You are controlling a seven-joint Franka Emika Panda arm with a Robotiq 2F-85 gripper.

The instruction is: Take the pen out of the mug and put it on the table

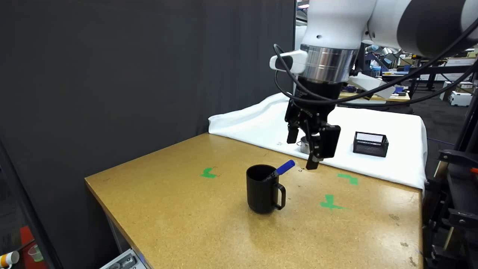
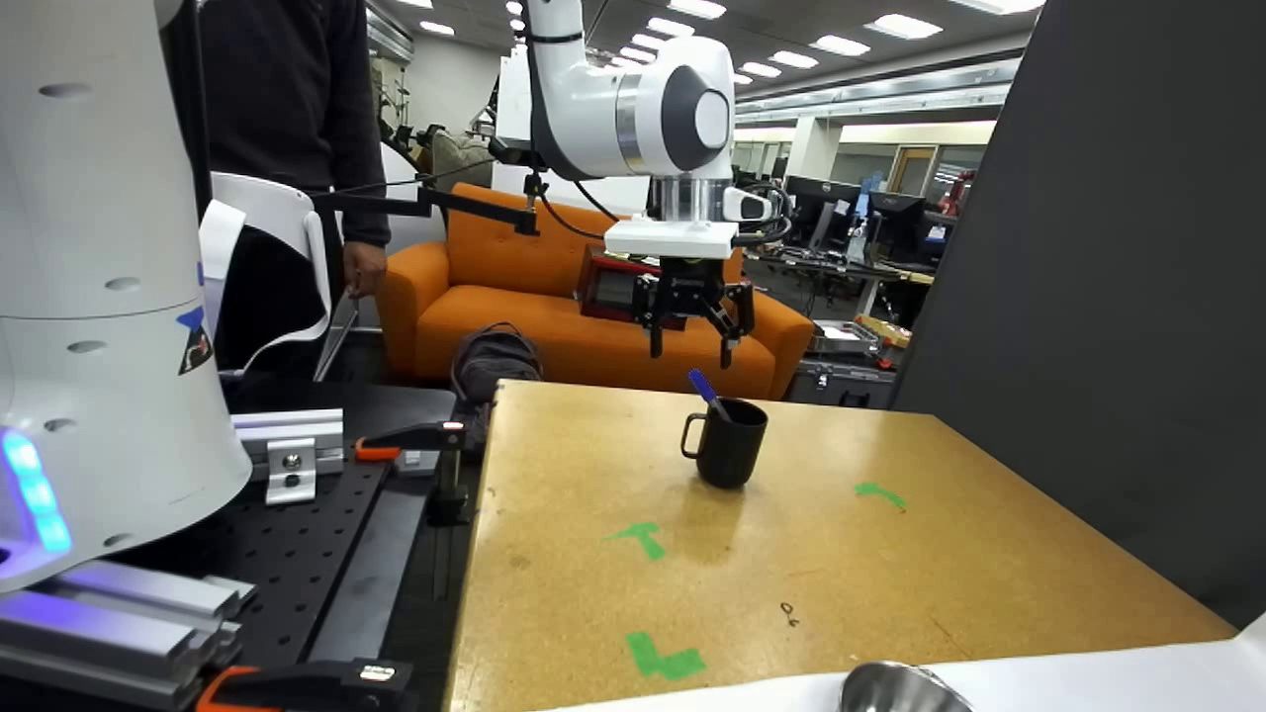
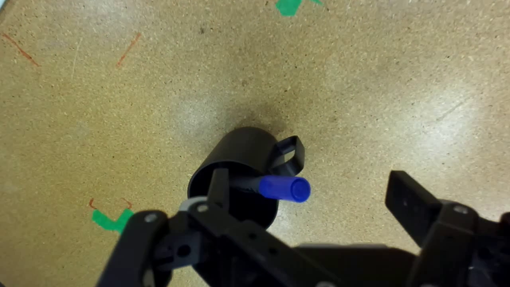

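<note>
Pen, dark with blue top, leans in black mug, end effector splayed.

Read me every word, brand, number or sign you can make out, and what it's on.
Nothing is readable as a word or number.
Pen: pale barrel print, too small.
Gripper: tiny print, too small.
Clamps: white labels, too small.
Robot base: dark sticker, too small.
Table: small scribble, no clear letters.
Mug: no text showing.

Tall dark panel; orange sofa; ceiling lights glowing white; dark grey floor.
</note>
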